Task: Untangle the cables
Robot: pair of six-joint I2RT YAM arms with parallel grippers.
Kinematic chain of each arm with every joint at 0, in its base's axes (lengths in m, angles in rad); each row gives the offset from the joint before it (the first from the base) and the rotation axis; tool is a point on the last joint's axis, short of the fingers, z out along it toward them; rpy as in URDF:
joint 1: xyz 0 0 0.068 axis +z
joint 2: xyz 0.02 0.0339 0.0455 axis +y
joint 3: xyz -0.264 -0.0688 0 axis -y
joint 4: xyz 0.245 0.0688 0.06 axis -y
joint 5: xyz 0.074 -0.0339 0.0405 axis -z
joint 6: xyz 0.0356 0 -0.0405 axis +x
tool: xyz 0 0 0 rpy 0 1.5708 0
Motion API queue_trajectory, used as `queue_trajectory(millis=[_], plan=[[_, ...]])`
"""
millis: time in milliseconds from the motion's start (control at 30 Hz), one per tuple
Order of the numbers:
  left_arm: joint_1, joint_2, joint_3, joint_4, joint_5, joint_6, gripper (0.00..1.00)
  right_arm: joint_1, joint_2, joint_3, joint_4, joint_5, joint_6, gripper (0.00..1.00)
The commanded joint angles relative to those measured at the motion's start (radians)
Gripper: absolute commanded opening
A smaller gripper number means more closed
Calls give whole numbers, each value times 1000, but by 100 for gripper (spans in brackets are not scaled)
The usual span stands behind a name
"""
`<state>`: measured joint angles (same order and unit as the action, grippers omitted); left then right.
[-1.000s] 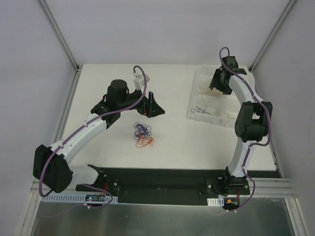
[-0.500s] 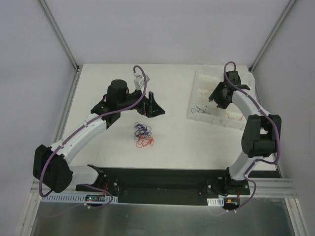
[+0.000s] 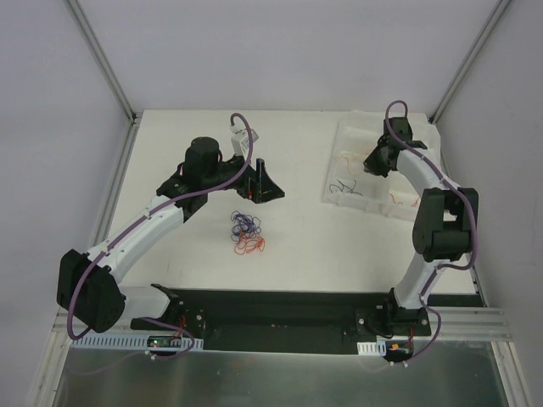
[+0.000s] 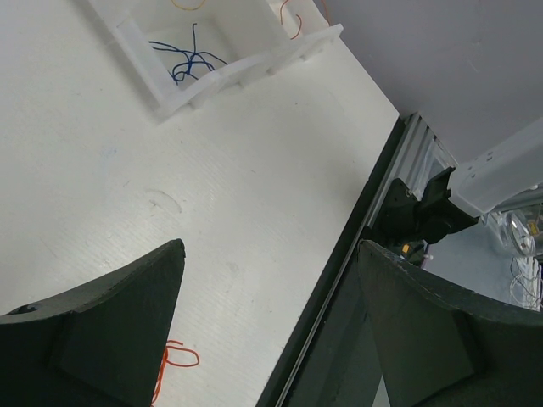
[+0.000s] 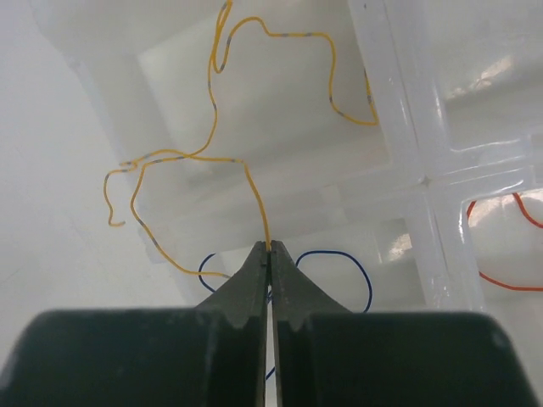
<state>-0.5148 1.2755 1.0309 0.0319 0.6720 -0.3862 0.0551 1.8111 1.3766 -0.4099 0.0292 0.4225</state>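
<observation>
A small knot of cables (image 3: 246, 233), purple-blue above and orange-red below, lies mid-table. My left gripper (image 3: 259, 188) hovers just beyond it, open and holding nothing (image 4: 271, 248); one orange loop (image 4: 180, 356) shows beside its left finger. Over the white tray (image 3: 339, 200), my right gripper (image 3: 372, 163) is shut on a thin yellow-orange cable (image 5: 212, 110) pinched at the fingertips (image 5: 270, 248). That strand curls up over a tray compartment. Below it lie a blue cable (image 5: 361, 271) and an orange-red one (image 5: 501, 273) in separate compartments.
The compartmented tray (image 5: 407, 102) stands at the back right, with a blue strand (image 4: 191, 61) in one cell. A black rail (image 3: 280, 309) with the arm bases runs along the table's near edge. White walls enclose the sides and back.
The right gripper has gone from open to shut on the yellow-orange cable, and its arm has shifted a little over the tray. The left arm and the knot have not moved.
</observation>
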Motion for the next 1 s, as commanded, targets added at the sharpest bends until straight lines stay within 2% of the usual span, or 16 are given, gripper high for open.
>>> queue_trajectory(millis=[0,133,333,500,600,767,967], plan=[[15,-5,4,37,17,-5,82,-6,49,142,-29,118,-77,1],[15,-2,1,37,12,0,82,-14,109,249,-102,129,-143,0],[18,4,4,36,12,0,82,-27,51,234,-72,84,-142,1],[18,7,3,36,15,3,82,-37,164,392,-200,120,-197,0],[18,4,0,33,8,6,82,-32,211,443,-251,172,-238,1],[19,2,3,34,14,4,82,-14,270,487,-257,299,-356,1],[19,2,3,34,6,9,82,28,321,490,-227,368,-470,0]])
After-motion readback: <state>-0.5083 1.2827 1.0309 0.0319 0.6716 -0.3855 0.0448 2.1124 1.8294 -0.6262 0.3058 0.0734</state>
